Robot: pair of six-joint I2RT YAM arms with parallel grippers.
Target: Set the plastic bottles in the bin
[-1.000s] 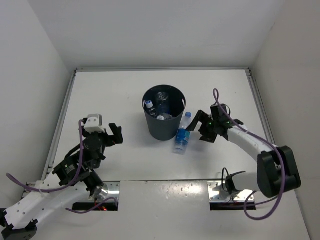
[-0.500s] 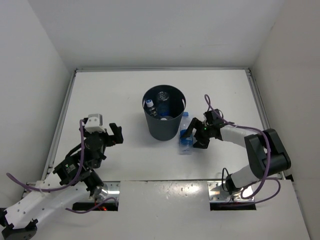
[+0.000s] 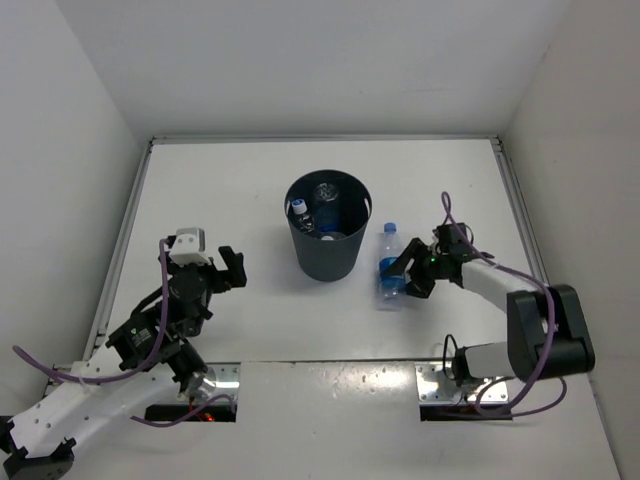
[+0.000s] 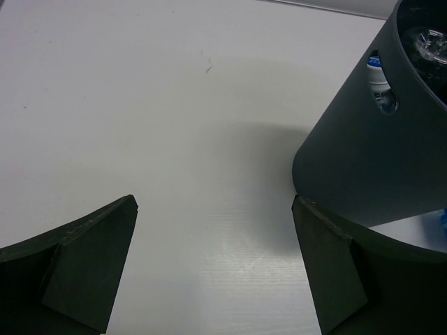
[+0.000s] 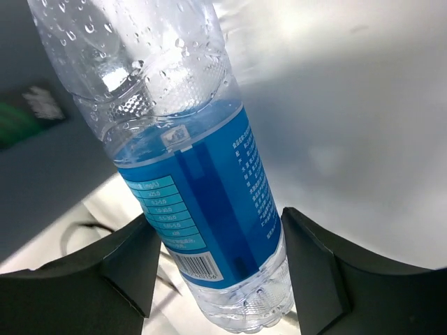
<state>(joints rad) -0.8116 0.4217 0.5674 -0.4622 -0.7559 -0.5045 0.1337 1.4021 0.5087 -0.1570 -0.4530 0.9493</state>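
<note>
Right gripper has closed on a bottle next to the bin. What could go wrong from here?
1. The right gripper pinches the bottle low on its label, near the base. The smooth plastic might slip or swing between the fingers on the lift.
2. The bin stands close beside the bottle and is taller than it. A lift that is too low could knock the rim and shove or tip the bin.

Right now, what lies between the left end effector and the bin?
Only bare white table, as the top external view shows: nothing lies between the open left end effector and the bin.
</note>
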